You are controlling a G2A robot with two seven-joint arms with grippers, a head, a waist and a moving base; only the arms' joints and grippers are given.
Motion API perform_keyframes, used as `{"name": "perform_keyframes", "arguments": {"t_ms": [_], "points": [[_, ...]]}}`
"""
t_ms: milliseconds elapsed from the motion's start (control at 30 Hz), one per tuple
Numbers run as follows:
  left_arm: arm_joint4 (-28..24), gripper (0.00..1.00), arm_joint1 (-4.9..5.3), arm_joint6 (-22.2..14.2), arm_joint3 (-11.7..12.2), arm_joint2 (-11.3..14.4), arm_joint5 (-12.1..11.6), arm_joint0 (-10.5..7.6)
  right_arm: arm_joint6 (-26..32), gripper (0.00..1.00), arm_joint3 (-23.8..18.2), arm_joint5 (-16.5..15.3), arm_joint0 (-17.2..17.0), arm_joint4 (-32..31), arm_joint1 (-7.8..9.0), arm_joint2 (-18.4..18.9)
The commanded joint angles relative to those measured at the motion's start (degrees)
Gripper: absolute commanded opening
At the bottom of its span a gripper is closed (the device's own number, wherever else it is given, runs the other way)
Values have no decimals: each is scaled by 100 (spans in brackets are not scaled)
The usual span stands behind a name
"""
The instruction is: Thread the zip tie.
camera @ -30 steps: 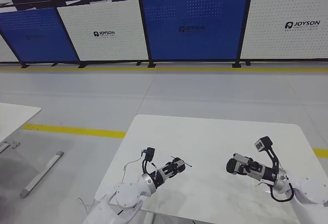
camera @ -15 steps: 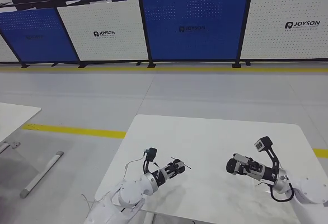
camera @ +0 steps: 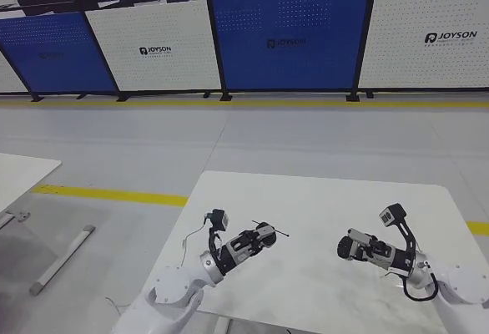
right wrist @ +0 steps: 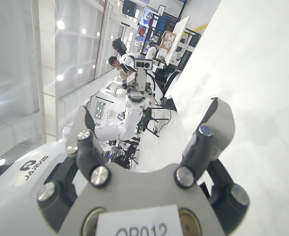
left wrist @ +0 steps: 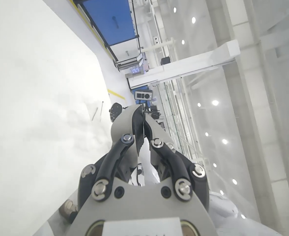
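1. Currently, threading looks not yet begun (a judgement). The left claw (left wrist: 140,115) is clamped tight on the tie (camera: 281,234), above the table (camera: 328,196).
2. The right claw (right wrist: 149,106), well apart, gapes wide and holds nothing.
3. Next: bring the claws together and align the tie's tip.

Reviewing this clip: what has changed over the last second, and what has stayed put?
The left gripper, shut on the zip tie, rose higher above the table, carrying the tie along. Nothing was taken hold of or let go. The open right gripper stayed where it was.
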Motion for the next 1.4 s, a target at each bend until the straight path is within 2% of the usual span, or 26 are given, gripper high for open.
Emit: {"name": "perform_keyframes", "arguments": {"t_ms": [0,267,333,433,467,533,567,700,1000,1067,1233,1367], "points": [[-67,0,28,-313,-64,-74,71,40,0,100,0,0,0,0,0,0],[-79,0,32,-361,-75,-88,77,43,0,100,0,0,0,0,0,0],[-205,0,17,-313,-119,-24,-1,45,0,100,0,0,0,0,0,0],[-672,0,4,-482,-264,-49,-454,104,0,100,0,0,0,0,0,0],[-834,0,2,-589,-264,-68,-700,147,0,100,0,0,0,0,0,0],[-1117,0,4,-766,-251,-126,-971,210,0,100,0,0,0,0,0,0],[-1217,0,5,-846,-271,-175,-1023,226,0,100,0,0,0,0,0,0],[-1522,0,8,-1239,-258,-347,-1023,335,0,100,0,0,0,0,0,0],[-1514,0,7,-1224,-250,-338,-1000,332,0,100,0,0,0,0,0,0],[-1352,0,5,-1135,-160,-264,-837,275,0,100,0,0,0,0,0,0],[-1174,0,-23,-995,184,6,-649,98,0,100,0,0,0,0,0,0],[-1051,0,-77,-716,395,345,-387,-199,0,100,0,0,0,0,0,0]]}}
